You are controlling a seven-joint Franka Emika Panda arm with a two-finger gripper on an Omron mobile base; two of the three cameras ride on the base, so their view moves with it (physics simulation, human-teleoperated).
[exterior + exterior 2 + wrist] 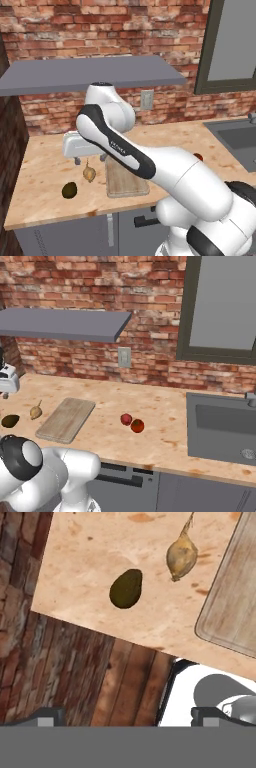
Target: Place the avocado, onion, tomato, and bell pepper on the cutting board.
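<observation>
Four vegetables out on the tabletop (165, 441), none on the cutting board (66, 419). Avocado (126, 588) dark olive, lying near the tabletop's left front corner, apart from everything else; seen also at far left in the right base view (10, 420) and left of the board in the left base view (69, 190). Onion (181, 555) just beyond the avocado, tan, thin stem tip pointing away, close beside the board's left edge but not touching it. Board flat, bare, rounded corner visible in the hand view (231, 614), long side running front to back. Bell pepper (126, 419) and tomato (137, 426) well to the right of the board, side by side and nearly touching, pepper the smaller crimson one on the left, tomato orange-red on the right; a sliver of red (199, 156) peeking past the arm in the left base view, which of the two cannot be told. End effector (128, 717) held above the tabletop's front left edge, looking down on avocado and onion; finger tips far apart at the bottom corners of the hand view, spread, pinching nothing. Sink (220, 428) set into the tabletop at right. Grey shelf (65, 323) on the brick wall (100, 286) above, wall outlet (124, 357) below it, window (222, 303) over the sink.
</observation>
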